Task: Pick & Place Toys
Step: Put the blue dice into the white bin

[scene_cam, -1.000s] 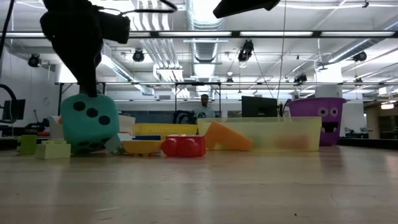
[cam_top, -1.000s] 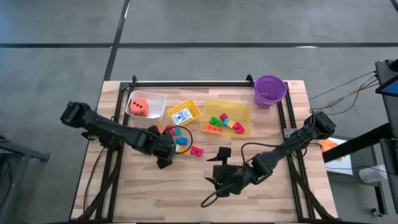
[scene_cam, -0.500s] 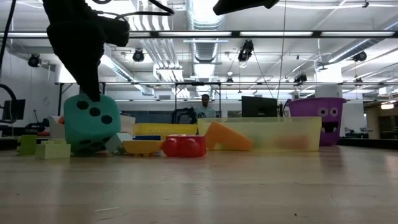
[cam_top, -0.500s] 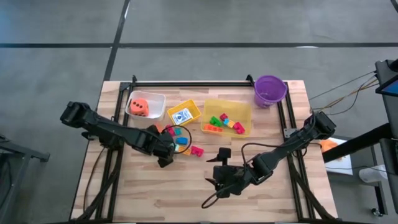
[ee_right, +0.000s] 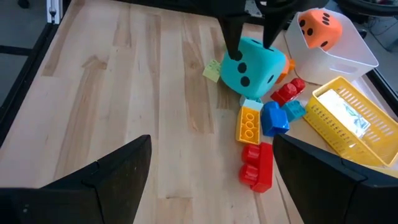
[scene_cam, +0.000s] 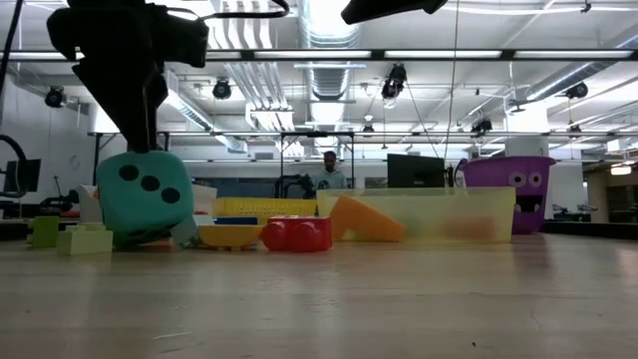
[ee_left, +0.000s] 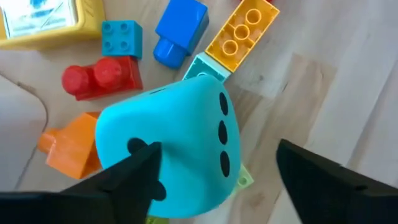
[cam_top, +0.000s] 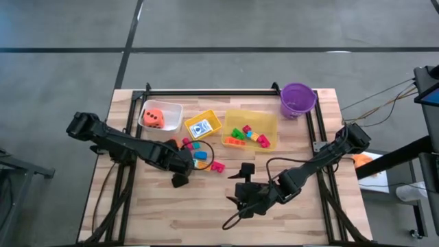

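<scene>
Teal dotted die [ee_right: 253, 66] on the table among loose red, blue, orange bricks [ee_right: 257, 126], orange die [cam_top: 155, 118] in clear bin, card box [cam_top: 201, 127] in yellow bin

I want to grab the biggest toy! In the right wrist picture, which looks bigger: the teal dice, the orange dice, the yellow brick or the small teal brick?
1. teal dice, though it sits nearer the camera than the orange one
2. orange dice
3. yellow brick
4. small teal brick
</scene>
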